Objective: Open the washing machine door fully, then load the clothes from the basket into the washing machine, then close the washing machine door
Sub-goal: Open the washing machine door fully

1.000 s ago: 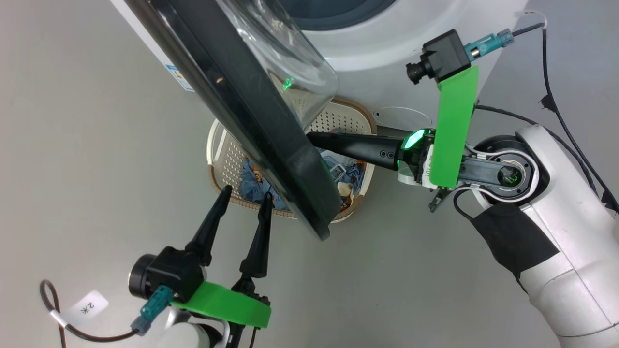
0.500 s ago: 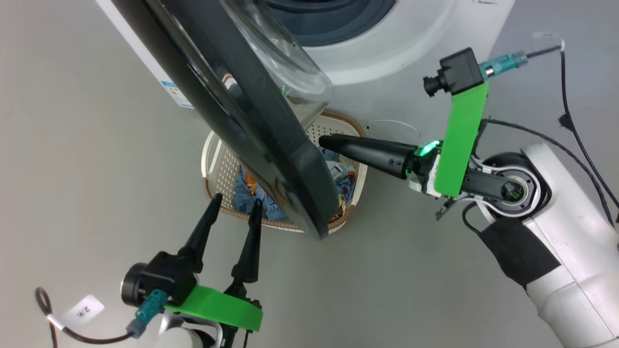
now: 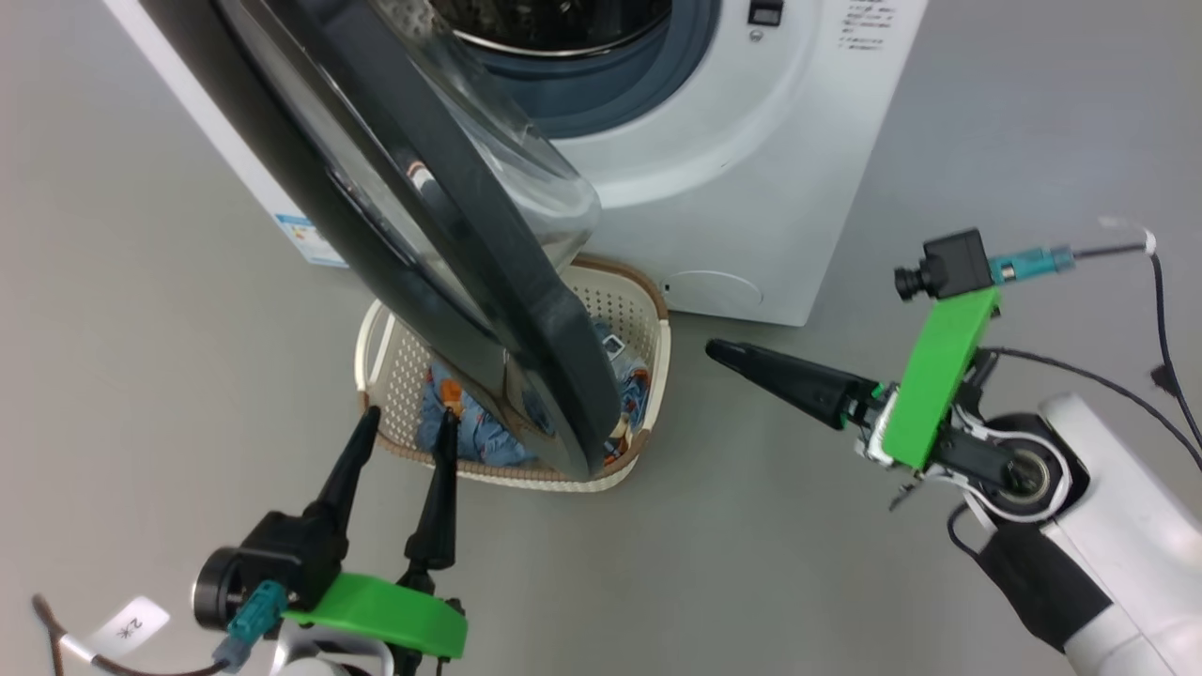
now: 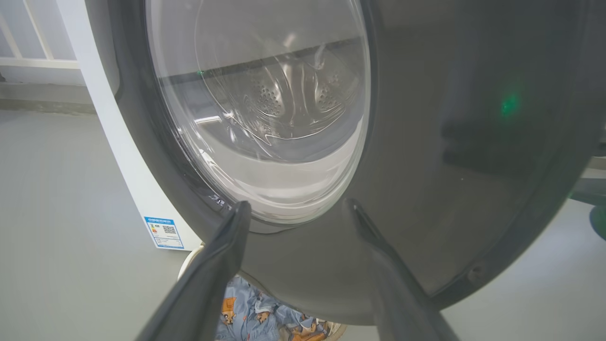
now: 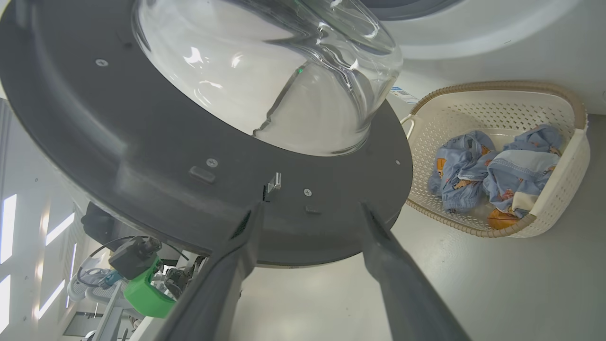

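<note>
The washing machine (image 3: 751,188) stands at the top with its steel drum (image 3: 554,23) exposed. The washing machine door (image 3: 451,235) hangs partly open, swung out over the basket (image 3: 648,319), which holds the blue printed clothes (image 3: 470,432). My left gripper (image 3: 406,422) is open at the basket's near rim, facing the door's outer face (image 4: 473,142), nothing between its fingers. My right gripper (image 3: 718,352) is to the right of the basket, apart from it. In the right wrist view it (image 5: 312,208) is open and empty, facing the door's inner side (image 5: 142,156), with the clothes (image 5: 473,166) beyond.
Grey floor (image 3: 751,563) surrounds the washer. A blue label (image 3: 302,239) is stuck low on the machine's front, left of the door. The door's lower edge overhangs the middle of the basket (image 5: 558,199). Cables (image 3: 1164,310) trail from the right arm.
My right gripper has opened and drawn back rightwards, away from the door edge and the basket. The head camera has shifted and takes in more of the washer. The left gripper stays open.
</note>
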Robot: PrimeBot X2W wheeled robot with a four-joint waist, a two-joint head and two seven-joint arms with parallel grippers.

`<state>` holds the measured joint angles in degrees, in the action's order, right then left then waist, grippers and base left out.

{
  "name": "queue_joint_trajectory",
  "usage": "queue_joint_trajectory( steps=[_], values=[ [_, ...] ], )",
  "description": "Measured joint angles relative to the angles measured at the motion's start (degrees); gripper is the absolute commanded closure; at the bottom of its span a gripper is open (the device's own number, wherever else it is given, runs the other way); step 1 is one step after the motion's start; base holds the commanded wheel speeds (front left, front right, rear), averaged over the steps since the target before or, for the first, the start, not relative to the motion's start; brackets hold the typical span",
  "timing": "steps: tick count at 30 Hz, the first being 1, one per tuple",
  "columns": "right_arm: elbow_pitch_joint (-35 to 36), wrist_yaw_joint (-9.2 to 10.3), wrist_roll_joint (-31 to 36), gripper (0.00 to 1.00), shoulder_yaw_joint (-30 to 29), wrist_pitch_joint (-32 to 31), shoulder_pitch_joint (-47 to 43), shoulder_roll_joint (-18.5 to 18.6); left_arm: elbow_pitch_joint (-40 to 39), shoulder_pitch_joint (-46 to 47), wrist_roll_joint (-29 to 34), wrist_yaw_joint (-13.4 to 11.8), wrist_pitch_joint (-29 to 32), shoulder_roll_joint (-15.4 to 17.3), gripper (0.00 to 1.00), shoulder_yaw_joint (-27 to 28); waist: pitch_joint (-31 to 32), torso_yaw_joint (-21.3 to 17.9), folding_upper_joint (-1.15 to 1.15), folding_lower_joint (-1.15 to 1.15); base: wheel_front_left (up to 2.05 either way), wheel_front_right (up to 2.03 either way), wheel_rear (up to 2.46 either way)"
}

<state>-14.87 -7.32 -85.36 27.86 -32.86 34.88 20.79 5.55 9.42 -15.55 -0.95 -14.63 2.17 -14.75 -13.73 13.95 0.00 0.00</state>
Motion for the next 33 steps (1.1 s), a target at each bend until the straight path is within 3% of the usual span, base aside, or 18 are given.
queue_joint_trajectory(
  steps=[19,33],
  values=[
    [-5.12,0.00,1.20,0.00,1.65,16.36,-13.90,7.92,1.97,-4.95,1.19,2.58,0.00,0.07,0.00,4.43,5.83,-4.69,0.00,0.00,0.00,0.00,0.00],
    [-7.22,0.00,4.66,0.00,8.45,29.33,-18.72,10.89,3.37,-7.16,1.32,3.34,0.00,0.09,0.00,6.00,8.78,-6.57,0.00,0.00,0.00,0.00,0.00]
  ],
)
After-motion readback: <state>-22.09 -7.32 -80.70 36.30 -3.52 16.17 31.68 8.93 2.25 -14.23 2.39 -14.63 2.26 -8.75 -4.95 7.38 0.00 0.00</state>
